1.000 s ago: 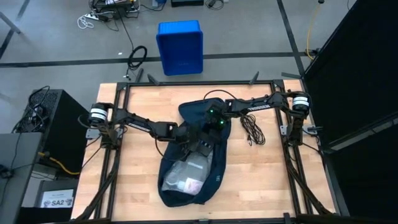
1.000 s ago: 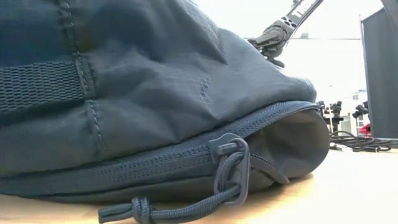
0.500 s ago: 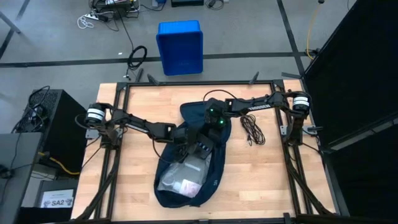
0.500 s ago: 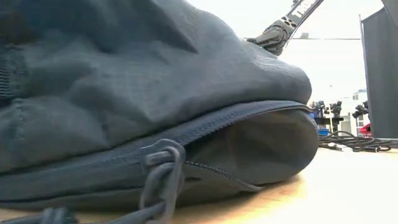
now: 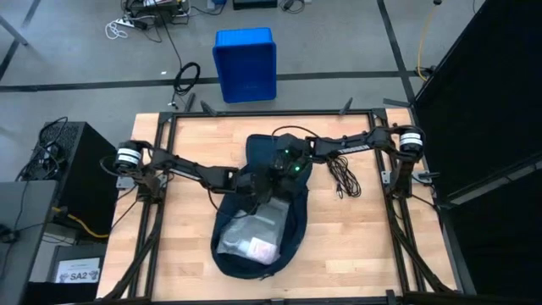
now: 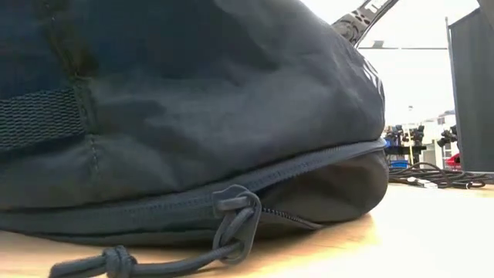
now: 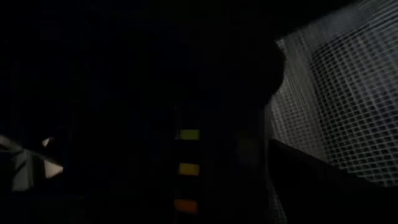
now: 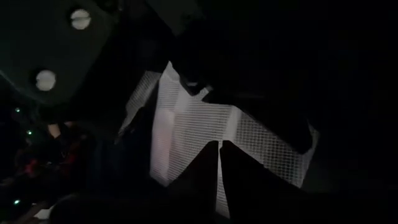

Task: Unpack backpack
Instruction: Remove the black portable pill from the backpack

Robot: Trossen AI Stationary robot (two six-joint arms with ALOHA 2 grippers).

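Backpack (image 5: 254, 216) mid-table – both hands (image 5: 269, 182) inside opening.

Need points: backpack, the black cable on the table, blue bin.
backpack (image 5: 292, 241): high view, navy fabric on its right side wall.
black cable (image 5: 345, 180): high view, middle of the bundle, right of the backpack.
blue bin (image 5: 246, 66): high view, centre of the bin, on the floor beyond the table.

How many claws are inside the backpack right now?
2. The left claw and the right claw both reach into the open backpack near its upper end, close together above the clear mesh pouch. Their fingers are hidden by fabric.
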